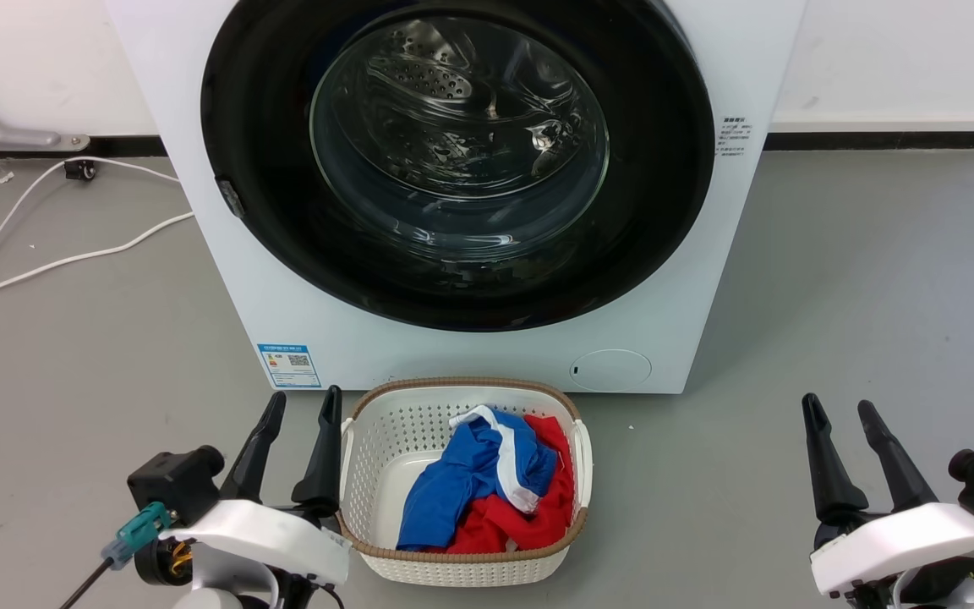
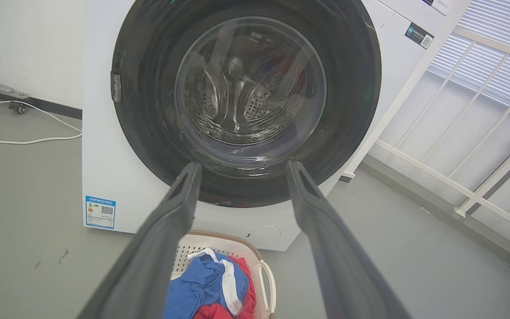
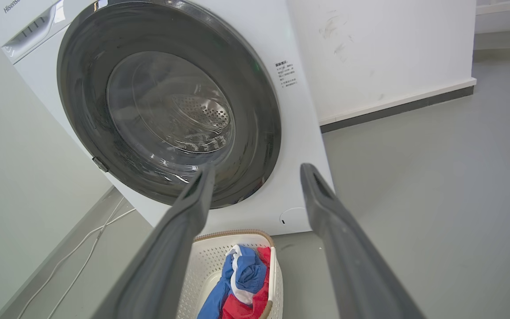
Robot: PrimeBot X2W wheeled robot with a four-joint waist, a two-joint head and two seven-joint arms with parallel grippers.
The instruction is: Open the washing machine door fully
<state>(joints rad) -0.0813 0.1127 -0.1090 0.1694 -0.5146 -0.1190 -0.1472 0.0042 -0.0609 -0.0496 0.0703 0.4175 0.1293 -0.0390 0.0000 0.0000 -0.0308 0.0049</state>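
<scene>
In the head view, the washing machine door (image 1: 457,161) sits shut and flat against the front of the white machine (image 1: 301,338), and it takes nearly the whole width of the machine. A white basket (image 1: 385,423) stands on the grey floor (image 1: 876,296) just before the machine, with blue, red and white clothes (image 1: 487,482) in it. The left gripper (image 1: 305,396) is at the basket's left edge. The right gripper (image 1: 836,403) is well apart from the basket on the other side. Both have their fingers spread and hold nothing. A white cable (image 1: 47,262) lies on the floor at the left.

The left wrist view looks at the door straight on, between two parted, empty fingers. It adds a small grey latch (image 2: 116,87) on the door's left rim, a blue label (image 2: 100,212) low on the machine, and a white railing (image 2: 481,110) at the right.

The right wrist view sees the door at a slant, again between parted, empty fingers. It shows the drawer (image 3: 33,31) at the machine's top corner, with part of a printed brand word beside it.
</scene>
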